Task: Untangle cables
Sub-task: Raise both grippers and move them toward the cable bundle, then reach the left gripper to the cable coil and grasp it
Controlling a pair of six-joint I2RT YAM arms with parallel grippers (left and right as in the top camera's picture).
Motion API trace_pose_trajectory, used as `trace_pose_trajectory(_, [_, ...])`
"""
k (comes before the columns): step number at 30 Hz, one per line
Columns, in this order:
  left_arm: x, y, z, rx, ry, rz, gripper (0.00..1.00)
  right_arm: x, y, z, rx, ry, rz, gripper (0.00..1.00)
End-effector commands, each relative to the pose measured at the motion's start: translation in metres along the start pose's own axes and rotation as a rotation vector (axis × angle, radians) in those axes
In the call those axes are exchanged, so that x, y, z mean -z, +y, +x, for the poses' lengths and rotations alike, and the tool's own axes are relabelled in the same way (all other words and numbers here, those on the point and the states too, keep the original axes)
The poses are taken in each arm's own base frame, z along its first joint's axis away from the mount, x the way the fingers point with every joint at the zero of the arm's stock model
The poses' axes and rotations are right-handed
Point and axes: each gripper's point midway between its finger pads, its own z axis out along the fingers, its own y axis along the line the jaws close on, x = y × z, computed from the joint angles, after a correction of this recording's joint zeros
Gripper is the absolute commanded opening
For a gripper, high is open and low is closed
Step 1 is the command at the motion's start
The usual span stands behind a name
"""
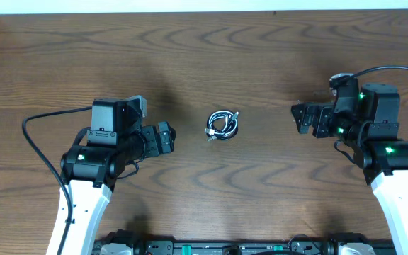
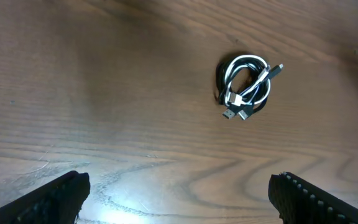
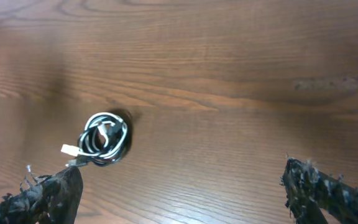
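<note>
The cables (image 1: 222, 125) lie in a small coiled bundle, one black and one white cord wound together, at the middle of the wooden table. The left wrist view shows the bundle (image 2: 246, 85) ahead and to the right, its plug ends sticking out. In the right wrist view the bundle (image 3: 104, 139) sits at the left, just beyond one finger. My left gripper (image 1: 167, 137) is open, left of the bundle and apart from it. My right gripper (image 1: 300, 117) is open too, further off on the right. Nothing is between either pair of fingers.
The wooden table (image 1: 204, 64) runs to a pale wall at the back. Thick black cords (image 1: 37, 142) trail from both arms. A dark rail (image 1: 225, 248) with fittings lines the front edge.
</note>
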Motion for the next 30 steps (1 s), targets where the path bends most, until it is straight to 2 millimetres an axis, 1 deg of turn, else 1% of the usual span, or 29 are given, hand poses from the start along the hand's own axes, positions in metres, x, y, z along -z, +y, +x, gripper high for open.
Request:
trace_pose_trajectory(1, [0.003, -0.006, -0.004, 0.001, -0.011, 0.019, 0.96, 0.004, 0.006, -0.008, -0.013, -0.018, -0.031, 0.99])
trace_pose_trajectory(12, [0.003, -0.007, -0.008, -0.005, -0.027, 0.025, 0.96, 0.004, 0.006, -0.007, -0.015, -0.015, -0.031, 0.99])
trace_pose_trajectory(14, [0.003, -0.008, -0.011, -0.008, -0.04, 0.029, 0.96, 0.004, 0.007, -0.007, -0.014, -0.015, -0.031, 0.99])
trace_pose_trajectory(18, [0.004, -0.013, -0.024, -0.023, -0.09, 0.046, 0.95, 0.004, 0.007, -0.007, -0.013, -0.014, -0.033, 0.99])
trace_pose_trajectory(21, [0.003, -0.02, -0.034, -0.045, -0.128, 0.067, 0.96, 0.004, 0.007, -0.005, -0.016, -0.005, -0.031, 0.99])
trace_pose_trajectory(23, [0.0, -0.028, -0.038, -0.068, -0.143, 0.086, 0.95, 0.004, 0.006, -0.001, -0.022, 0.01, -0.029, 0.99])
trace_pose_trajectory(30, [-0.019, -0.045, -0.04, -0.11, -0.1, 0.107, 0.95, 0.004, 0.005, 0.009, -0.039, 0.052, -0.022, 0.99])
